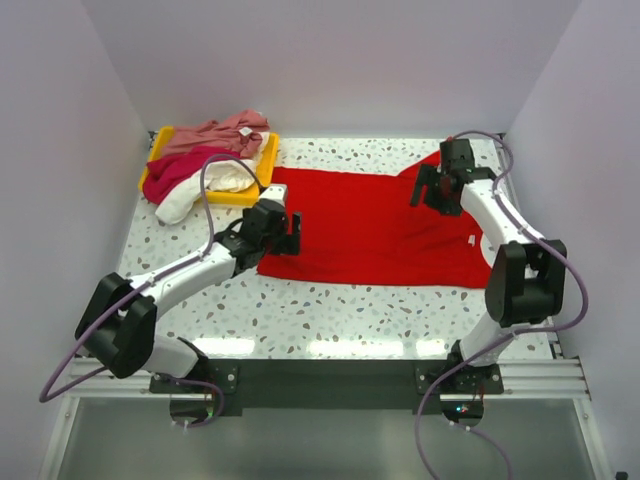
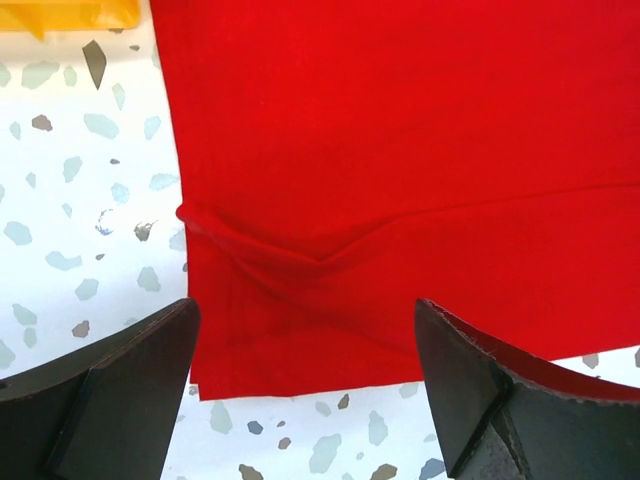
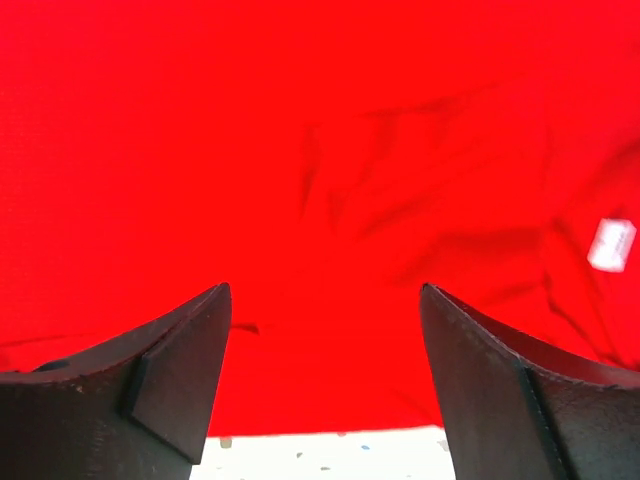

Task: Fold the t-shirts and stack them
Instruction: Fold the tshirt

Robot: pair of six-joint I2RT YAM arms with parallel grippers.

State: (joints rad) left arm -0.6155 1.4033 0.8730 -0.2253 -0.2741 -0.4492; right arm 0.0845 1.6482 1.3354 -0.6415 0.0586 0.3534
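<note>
A bright red t-shirt (image 1: 370,225) lies spread flat across the middle of the table. My left gripper (image 1: 292,232) hovers open over its left edge; in the left wrist view the jaws (image 2: 305,360) straddle the near left corner of the red t-shirt (image 2: 400,150), where a small crease runs. My right gripper (image 1: 428,195) is open above the far right part of the shirt; its jaws (image 3: 325,340) frame red cloth (image 3: 300,150) just inside an edge, with a white label (image 3: 611,243) to the right. Neither gripper holds anything. The dusty pink (image 1: 215,133), crimson (image 1: 175,170) and cream t-shirts (image 1: 200,195) lie crumpled at the far left.
A shallow yellow tray (image 1: 268,160) at the far left holds the crumpled shirts, and the cream one spills over its front rim. Its corner (image 2: 70,12) shows in the left wrist view. White walls close in on three sides. Speckled tabletop (image 1: 350,310) runs along the front.
</note>
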